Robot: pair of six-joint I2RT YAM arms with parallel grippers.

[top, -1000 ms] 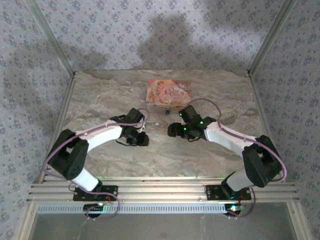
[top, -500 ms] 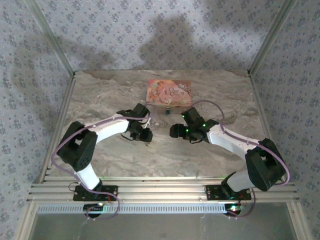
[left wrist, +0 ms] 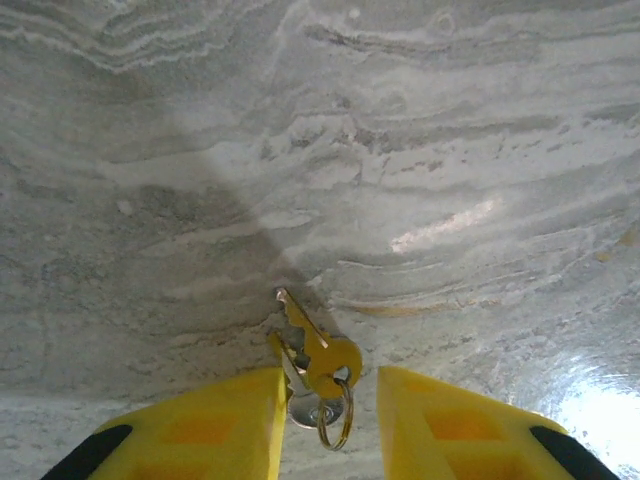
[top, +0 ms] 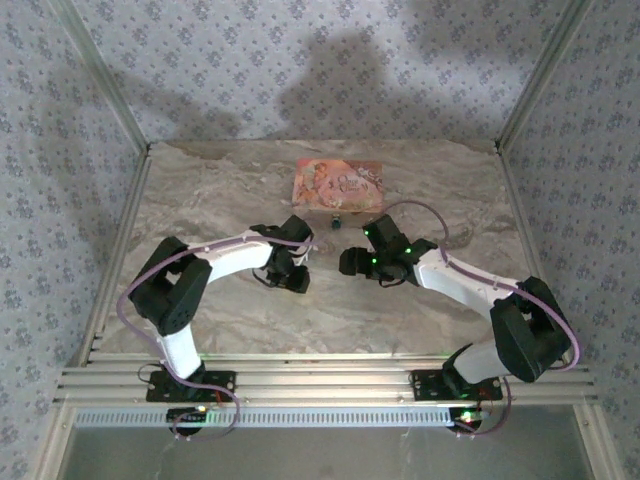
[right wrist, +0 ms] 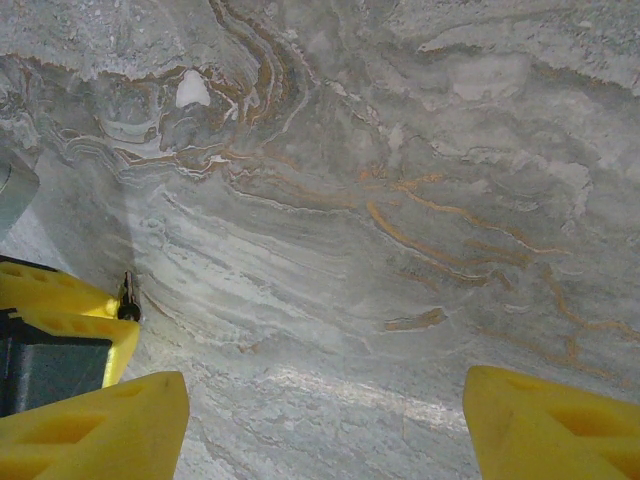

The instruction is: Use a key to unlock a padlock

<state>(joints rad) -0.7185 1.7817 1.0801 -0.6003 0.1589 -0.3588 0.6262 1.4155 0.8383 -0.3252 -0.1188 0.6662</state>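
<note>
- Yellow fingers [left wrist: 200,435] of the left tool [left wrist: 330,435] stand narrowly apart, one on each side of the key [left wrist: 318,352]. They are not pinching it, since a gap shows on its right.
- Brass key lies flat on the tabletop [left wrist: 450,150]. In the left wrist view its blade points to about 11 o'clock, and its head and ring [left wrist: 335,418] lie toward 6 o'clock, between the fingers. A second, silvery key seems to lie under it.
- Right tool [right wrist: 320,430] is spread wide and holds nothing, with bare marble under it.
- Padlock [top: 336,221] sits on the tabletop at 6 o'clock of the pink box [top: 338,183], just beside its near edge.
- In the top view the padlock lies at about 1 o'clock from the left tool and about 11 o'clock from the right tool. The right tool looks slightly nearer.
- Closing on the key's head looks like the next step. The blade runs roughly along the fingers' reach, so it should stick out ahead.
</note>
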